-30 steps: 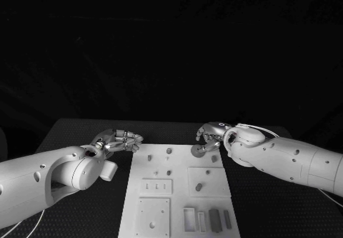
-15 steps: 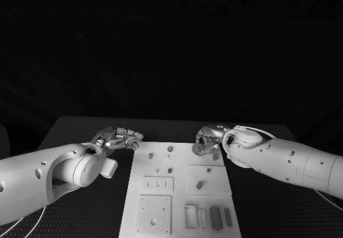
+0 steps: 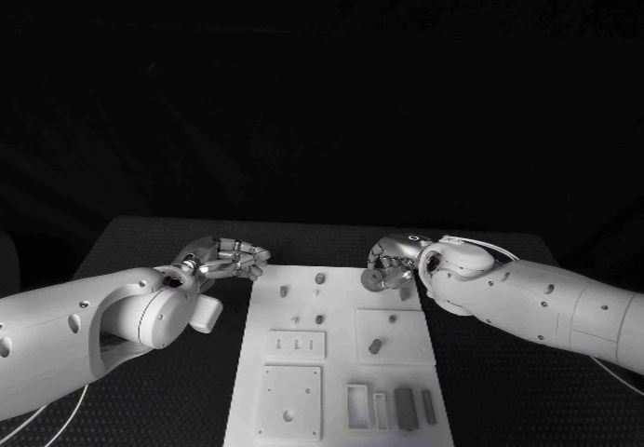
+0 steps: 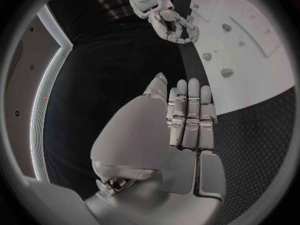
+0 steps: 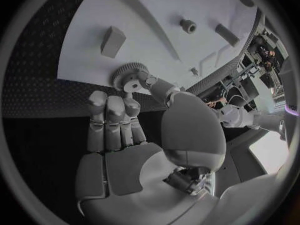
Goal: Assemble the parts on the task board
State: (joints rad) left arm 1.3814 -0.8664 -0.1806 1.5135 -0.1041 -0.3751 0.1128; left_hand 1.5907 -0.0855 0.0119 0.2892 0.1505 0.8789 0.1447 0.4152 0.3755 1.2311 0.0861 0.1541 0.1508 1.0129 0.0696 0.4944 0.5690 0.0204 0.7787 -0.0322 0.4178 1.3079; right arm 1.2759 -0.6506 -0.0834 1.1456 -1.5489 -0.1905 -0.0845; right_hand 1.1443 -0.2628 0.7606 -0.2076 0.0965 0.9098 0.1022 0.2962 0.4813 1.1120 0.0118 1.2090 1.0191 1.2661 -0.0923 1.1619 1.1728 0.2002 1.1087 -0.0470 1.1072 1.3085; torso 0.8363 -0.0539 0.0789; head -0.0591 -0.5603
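The white task board (image 3: 336, 372) lies in the middle of the table. My right hand (image 3: 394, 261) is down at its far right corner and pinches a small toothed gear (image 3: 373, 277) between the thumb and a finger. In the right wrist view the gear (image 5: 128, 75) is at the board's edge (image 5: 156, 15), held by the right hand (image 5: 134, 130). My left hand (image 3: 224, 260) stays beside the board's far left corner, fingers curled in with nothing in them. The left wrist view shows the left hand (image 4: 184, 120), the board (image 4: 256, 50) and the right hand (image 4: 165, 20) beyond.
Short pegs (image 3: 319, 278) stand on the board's far half, with another (image 3: 376, 346) on the raised square at mid right. Several rectangular blocks (image 3: 404, 408) sit in the near right corner, by a plate with slots (image 3: 294, 346). Black table (image 3: 148, 242) surrounds the board.
My right hand has shifted a little toward the board's far edge, with the gear still pinched. The left hand has hardly moved.
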